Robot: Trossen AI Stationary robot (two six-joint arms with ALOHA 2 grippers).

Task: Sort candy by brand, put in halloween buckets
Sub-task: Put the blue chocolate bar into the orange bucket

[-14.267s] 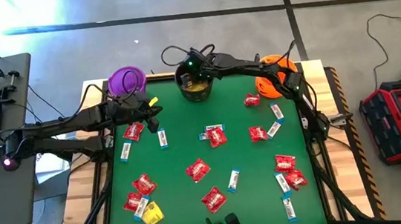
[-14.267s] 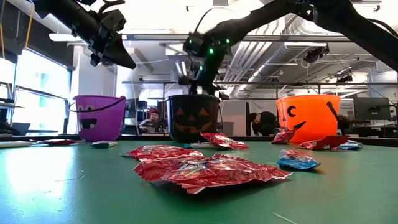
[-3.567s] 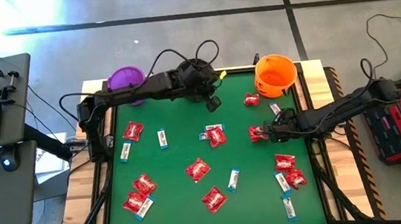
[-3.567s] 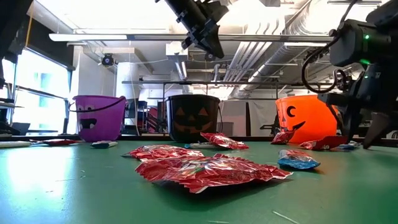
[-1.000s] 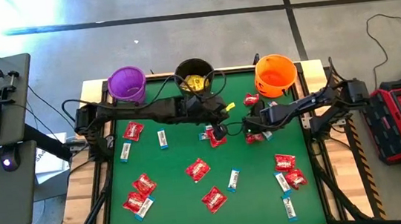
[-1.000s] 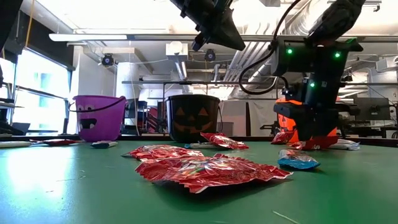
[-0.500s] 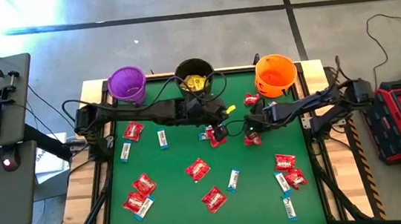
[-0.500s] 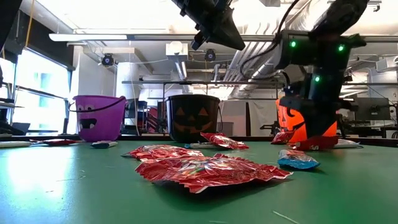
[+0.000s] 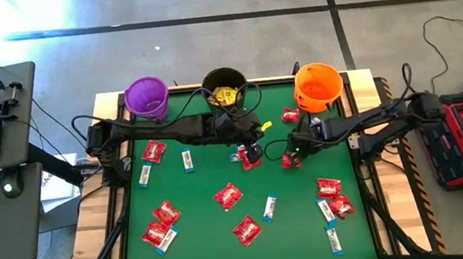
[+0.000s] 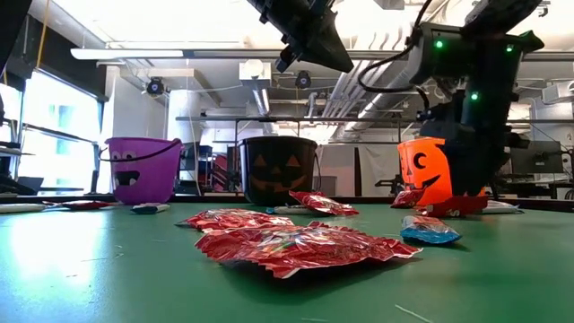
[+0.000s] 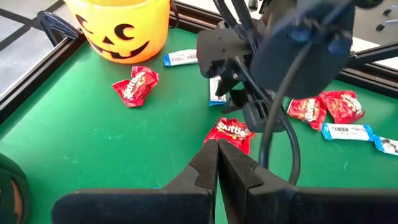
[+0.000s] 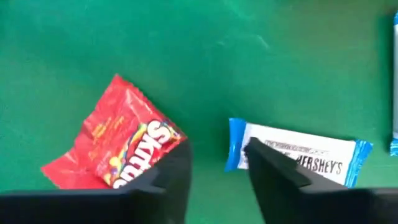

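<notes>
Red packets and white-and-blue bars lie flat and scattered on the green table. At its far edge stand the purple, black and orange buckets. My right gripper points down, open, just above a red packet and a white-and-blue bar. It hangs right of centre with nothing between its fingers. My left gripper is shut and holds nothing. It hangs high over the table's middle, facing the right arm.
Yellow candy lies in the black bucket. A raised dark frame borders the table. More red packets lie near the right edge and others at the near left. A red case stands on the floor at the right.
My right gripper has shifted slightly toward the table's right edge, staying over the red packet, which still lies on the table.
</notes>
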